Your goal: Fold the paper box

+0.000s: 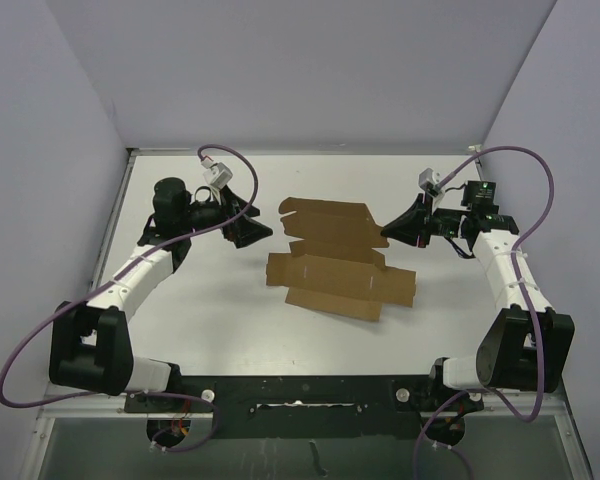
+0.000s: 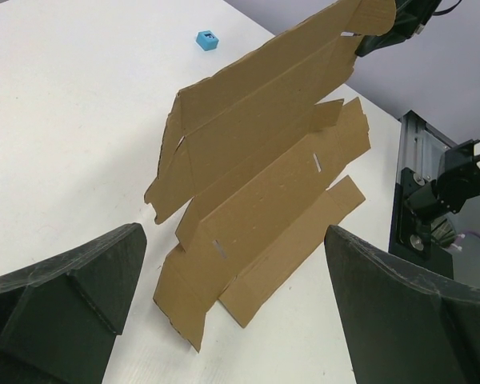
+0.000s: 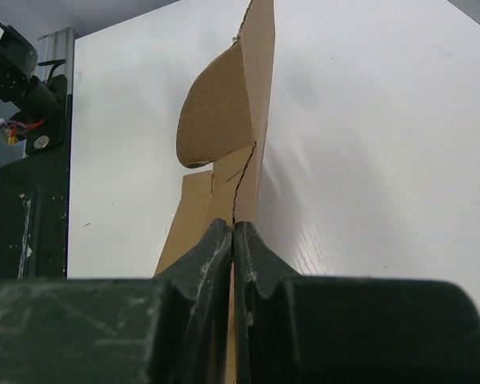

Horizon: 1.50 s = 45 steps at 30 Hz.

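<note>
Nearest, at the front edge of the desk point(image 1: 200, 320), the two arm bases sit on a dark rail, the left arm reaching up the left side and the right arm up the right side, each trailing a purple cable.

Past the bases, about the middle of the desk, lies the paper box point(image 1: 335, 260), a brown die-cut sheet that is only partly folded. Its nearer panels and flaps lie flat on the white surface, with small slits showing in them. Its farther panel stands raised and tilted along a crease, with a rounded flap at its end.

At the right end of that raised panel, the right pincer point(image 1: 388, 232) is clamped on the cardboard. In the right wrist view its two fingers point(image 3: 208, 256) are pressed together with the thin edge of the sheet point(image 3: 232, 112) caught between them, and the panel rises on edge from the grip.

On the other side, the left pincer point(image 1: 255, 225) hovers just beside the box's left end, apart from it and holding nothing. In the left wrist view its dark fingers point(image 2: 72, 296) stand spread wide at the two lower corners, and the box point(image 2: 256, 200) fills the space beyond them, its top corner running up to the right pincer point(image 2: 376, 40).

Farther off in that same view, a small blue cube point(image 2: 207, 39) rests on the desk, well apart from the cardboard.
</note>
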Tool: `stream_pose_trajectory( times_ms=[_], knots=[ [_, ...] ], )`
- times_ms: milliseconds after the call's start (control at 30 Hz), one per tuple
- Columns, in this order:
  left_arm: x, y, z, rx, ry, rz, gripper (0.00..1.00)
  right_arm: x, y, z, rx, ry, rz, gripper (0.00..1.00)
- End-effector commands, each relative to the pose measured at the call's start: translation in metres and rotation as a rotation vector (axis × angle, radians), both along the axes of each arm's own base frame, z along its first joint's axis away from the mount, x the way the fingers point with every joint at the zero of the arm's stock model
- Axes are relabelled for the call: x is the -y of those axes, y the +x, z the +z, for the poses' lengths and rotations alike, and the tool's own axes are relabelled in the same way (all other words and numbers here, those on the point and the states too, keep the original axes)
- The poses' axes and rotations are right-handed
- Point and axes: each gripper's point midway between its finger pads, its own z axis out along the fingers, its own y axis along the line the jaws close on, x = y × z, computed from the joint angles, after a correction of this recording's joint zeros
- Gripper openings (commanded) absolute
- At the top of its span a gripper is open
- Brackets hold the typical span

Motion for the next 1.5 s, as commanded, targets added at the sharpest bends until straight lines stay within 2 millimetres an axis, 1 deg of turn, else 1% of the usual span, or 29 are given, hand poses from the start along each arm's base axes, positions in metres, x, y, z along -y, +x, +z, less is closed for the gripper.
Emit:
stream_pose_trajectory(
  times_ms=[0, 100, 400, 700, 1067, 1233, 1467],
  knots=[
    [0.001, 0.003, 0.01, 0.047, -0.004, -0.026, 0.95, -0.005, -0.004, 0.031, 0.112, 0.02, 0.043, 0.0],
    [0.0, 0.004, 0.01, 0.044, -0.005, -0.026, 0.95, -0.007, -0.005, 0.032, 0.114, 0.02, 0.047, 0.0],
    [-0.009, 0.003, 0.021, 0.058, -0.047, -0.039, 0.95, -0.008, -0.007, 0.034, 0.119, 0.023, 0.055, 0.0],
    [-0.009, -0.003, 0.02, 0.078, -0.044, -0.065, 0.95, -0.01, -0.009, 0.036, 0.125, 0.025, 0.063, 0.0],
    [-0.016, 0.004, 0.022, 0.07, -0.052, -0.042, 0.96, -0.011, -0.012, 0.037, 0.131, 0.025, 0.07, 0.0],
    [-0.013, 0.006, 0.015, 0.035, -0.053, -0.046, 0.95, -0.012, -0.012, 0.036, 0.129, 0.025, 0.072, 0.0],
    [-0.013, 0.005, 0.014, 0.042, -0.05, -0.046, 0.95, -0.012, -0.012, 0.037, 0.131, 0.025, 0.072, 0.0]
  ],
)
